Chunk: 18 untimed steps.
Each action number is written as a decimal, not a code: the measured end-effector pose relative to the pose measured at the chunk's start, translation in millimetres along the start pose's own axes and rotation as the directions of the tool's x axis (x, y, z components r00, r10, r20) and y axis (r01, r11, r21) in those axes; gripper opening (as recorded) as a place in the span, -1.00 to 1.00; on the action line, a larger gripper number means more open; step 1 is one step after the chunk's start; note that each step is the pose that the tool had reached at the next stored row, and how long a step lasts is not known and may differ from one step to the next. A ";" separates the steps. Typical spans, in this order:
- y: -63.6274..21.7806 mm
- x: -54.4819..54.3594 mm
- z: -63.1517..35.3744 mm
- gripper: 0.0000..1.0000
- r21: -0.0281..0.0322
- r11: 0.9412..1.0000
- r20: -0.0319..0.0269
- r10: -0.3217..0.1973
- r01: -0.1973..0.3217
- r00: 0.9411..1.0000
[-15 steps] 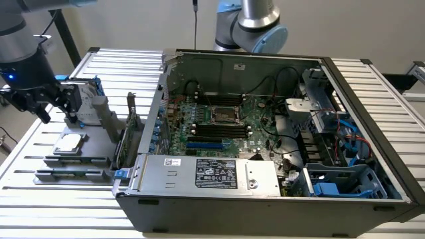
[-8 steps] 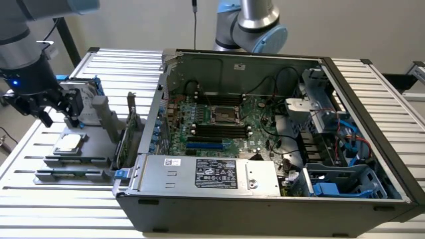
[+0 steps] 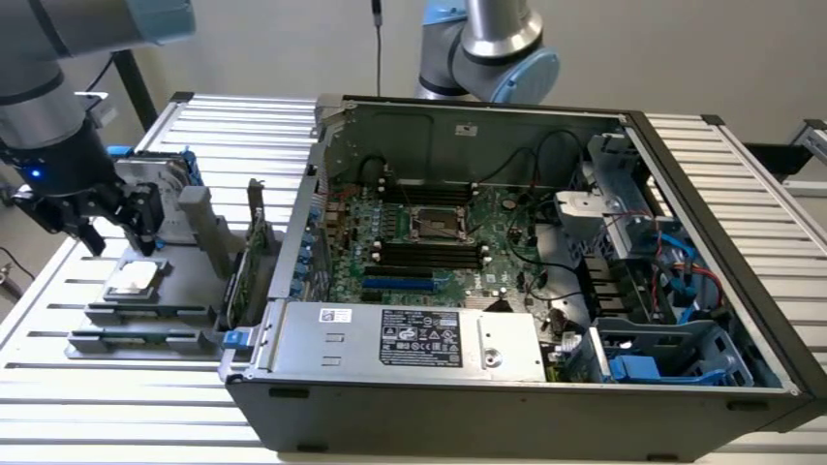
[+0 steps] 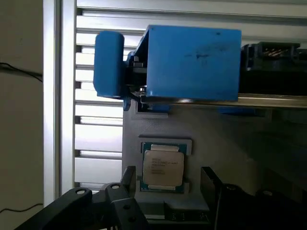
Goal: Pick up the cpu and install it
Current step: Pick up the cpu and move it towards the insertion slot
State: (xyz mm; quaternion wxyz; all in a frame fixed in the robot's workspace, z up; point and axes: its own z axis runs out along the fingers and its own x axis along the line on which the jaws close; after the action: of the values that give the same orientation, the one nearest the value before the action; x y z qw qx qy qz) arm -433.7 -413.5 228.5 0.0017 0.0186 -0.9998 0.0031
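Observation:
The cpu [image 3: 134,279], a small square chip with a silvery top, lies flat in a recess of the grey holder [image 3: 181,291] to the left of the computer case in the exterior view. My gripper [image 3: 120,240] hangs just above it, open and holding nothing. In the wrist view the cpu [image 4: 163,167] sits between my two dark fingers [image 4: 128,176], which stand apart on either side of it without touching. The gripper's [image 4: 168,175] jaws are wide. The motherboard's cpu socket [image 3: 433,225] shows inside the open case.
A silver hard drive with blue brackets [image 3: 158,174] [image 4: 192,62] stands on the holder just behind the cpu. The open computer case [image 3: 517,397] fills the middle of the slatted metal table [image 3: 104,407]. A second robot arm [image 3: 489,48] stands behind the case.

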 end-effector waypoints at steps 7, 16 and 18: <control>-3.4 0.8 11.7 0.31 0.000 1.000 -0.006 0.000 0.000 1.000; -16.5 -2.5 22.0 0.31 -0.005 1.000 -0.017 0.000 0.000 1.000; -16.5 -3.3 24.3 0.31 -0.006 1.000 -0.020 0.002 -0.002 1.000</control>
State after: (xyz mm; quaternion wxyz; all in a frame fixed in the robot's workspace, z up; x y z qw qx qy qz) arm -429.8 -430.0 204.3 0.0118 0.0178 -0.9998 0.0003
